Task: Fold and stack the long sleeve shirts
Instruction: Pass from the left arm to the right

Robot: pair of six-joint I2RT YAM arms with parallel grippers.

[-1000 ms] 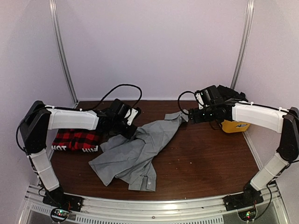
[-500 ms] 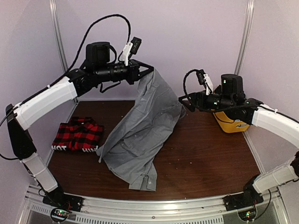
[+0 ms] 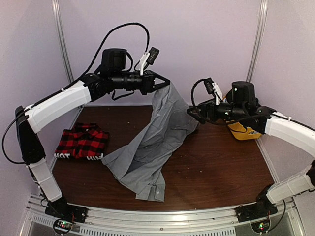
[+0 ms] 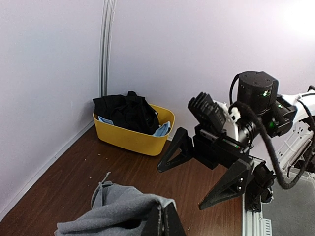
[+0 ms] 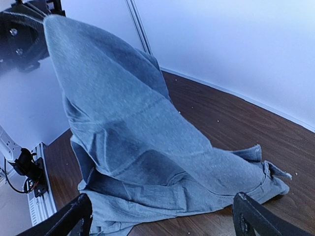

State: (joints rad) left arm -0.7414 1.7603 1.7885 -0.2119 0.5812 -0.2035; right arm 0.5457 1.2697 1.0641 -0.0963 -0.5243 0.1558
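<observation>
Left gripper [image 3: 165, 81] clamped on a plain grey button-up cloth shirt [image 3: 150, 145], raised at upper centre of the overhead frame.
The shirt hangs from that pinch, its lower half crumpled on the brown wooden table [image 3: 216, 167] at centre. Right gripper [image 3: 193, 113], centre right: jaws spread wide, gripping nothing, just beside the shirt's right edge. Folded red-and-black plaid shirt [image 3: 81, 142] lies at left. Yellow plastic bin [image 3: 242, 132] at right.

The grey shirt [image 3: 152, 142] hangs from its upper end, with its lower part crumpled on the counter [image 3: 216, 167]. The red-and-black plaid shirt [image 3: 81, 142] lies folded at the left.
</observation>
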